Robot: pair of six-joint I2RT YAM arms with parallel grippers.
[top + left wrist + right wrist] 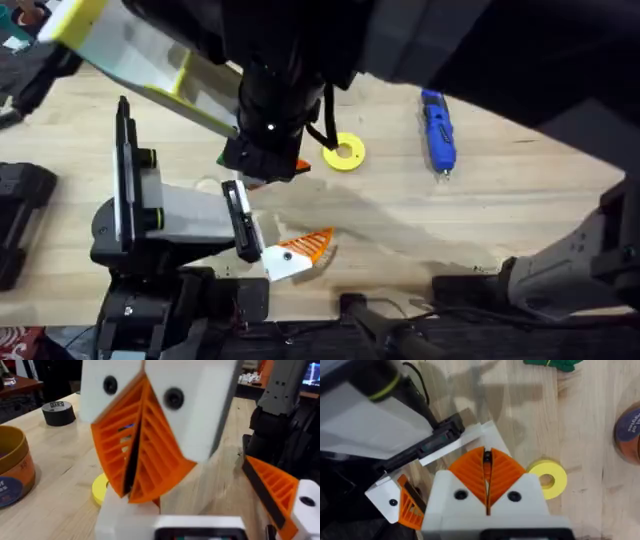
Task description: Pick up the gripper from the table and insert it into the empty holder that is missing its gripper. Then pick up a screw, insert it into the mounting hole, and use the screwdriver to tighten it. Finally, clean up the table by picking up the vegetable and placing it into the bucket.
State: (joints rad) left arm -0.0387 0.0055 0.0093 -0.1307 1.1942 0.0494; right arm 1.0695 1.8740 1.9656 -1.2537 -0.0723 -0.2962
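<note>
The right claw (487, 462) was clenched, its two orange ribbed pads (506, 471) pressed flat together along a dark seam, and I could not tell whether a loose wedge sat between them. From overhead its arm crossed the top of the view as a large dark mass, and the claw hung just at 9 o'clock of a flat yellow disc (344, 153). The left claw (270, 235) lay released at about 7 o'clock of that disc, low over the wooden surface (420, 230). One of its fingers was a white block carrying an orange ribbed wedge (308, 246). The other was the holder (487, 435), a bare white angular block with a black strip beside it, and it sat just beyond the right claw's tips. The screwdriver (437, 130) lay at about 3 o'clock of the disc, well apart from both claws. It was blue and pen-shaped, with its thin metal tip towards 6 o'clock. In the right wrist view the vegetable (552, 363) showed as a small dark green shape lying on the surface. The bucket (12, 470) stood upright, round and orange with a tan inner wall and a blue patch on its side. A roll of black tape (58, 412) rested farther off on the surface.
</note>
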